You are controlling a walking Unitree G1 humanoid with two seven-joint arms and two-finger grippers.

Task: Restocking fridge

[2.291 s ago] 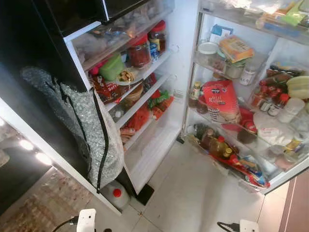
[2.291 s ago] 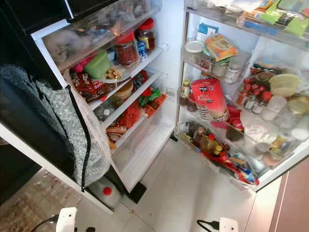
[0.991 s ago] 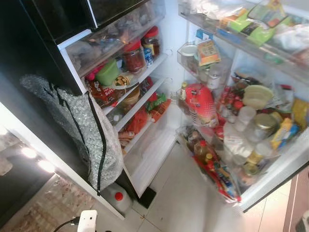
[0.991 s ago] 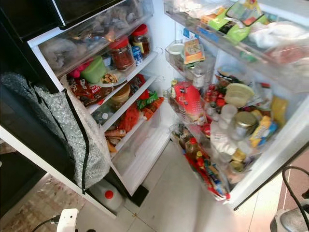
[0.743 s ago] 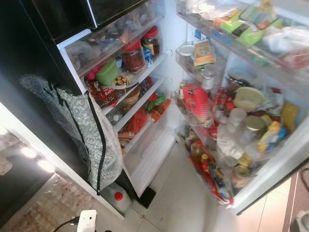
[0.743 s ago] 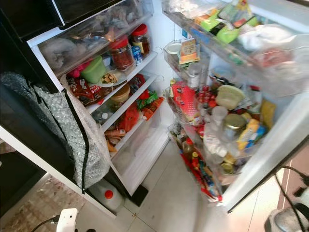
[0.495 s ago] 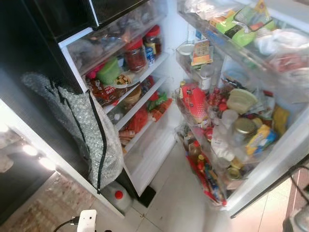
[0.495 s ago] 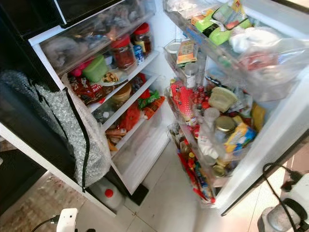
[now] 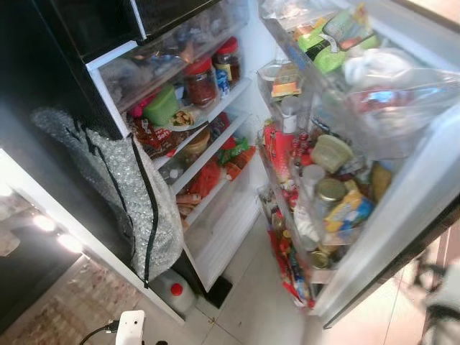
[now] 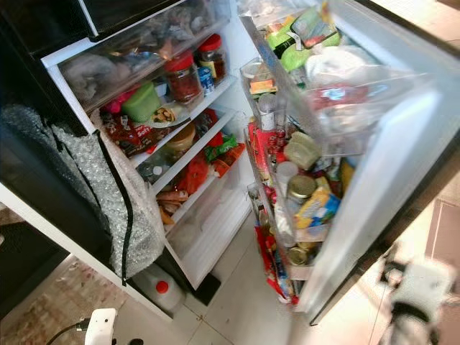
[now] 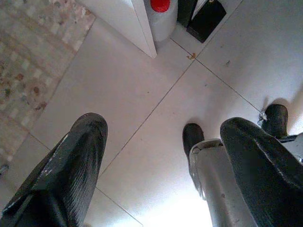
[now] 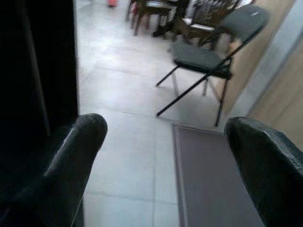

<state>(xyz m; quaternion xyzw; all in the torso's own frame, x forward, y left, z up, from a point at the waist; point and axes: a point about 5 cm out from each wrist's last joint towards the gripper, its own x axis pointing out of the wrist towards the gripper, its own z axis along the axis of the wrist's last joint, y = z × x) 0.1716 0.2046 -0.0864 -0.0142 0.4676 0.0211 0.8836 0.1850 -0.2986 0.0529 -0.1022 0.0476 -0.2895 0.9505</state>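
Left eye, fridge (image 9: 215, 180): open, white interior, shelves running back from the front edge; long axis upright, mouth facing the camera.
Left eye, top shelf: two red-lidded jars (image 9: 201, 79) near the back edge, a green tub (image 9: 164, 106) beside them toward the front.
Left eye, lower shelves: red and orange packets (image 9: 208, 176), green packet (image 9: 237, 147); bottom shelf bare and white.
Left eye, fridge door (image 9: 402, 201): part-swung, racks facing the shelves, outer edge toward the camera; racks crowded with jars, tins and bags; lidded jar (image 9: 329, 192) mid-rack.
Left eye, bubble-wrap bag (image 9: 129, 194): hangs at the cabinet's front left edge, black zip running top to bottom.
Left eye, floor: white jug with red cap (image 9: 172, 291) at the foot of the fridge.
Right eye, right claw: blurred silver-white, low right beside the door's outer edge.
Left wrist, left claw (image 11: 161, 156): fingers spread wide, nothing between them, above pale floor tiles (image 11: 142, 94); the jug's red cap beyond.
Right wrist, right claw (image 12: 165, 161): fingers wide apart, empty; folding chair (image 12: 208, 56) on tiled floor ahead, dark surface beside one finger.
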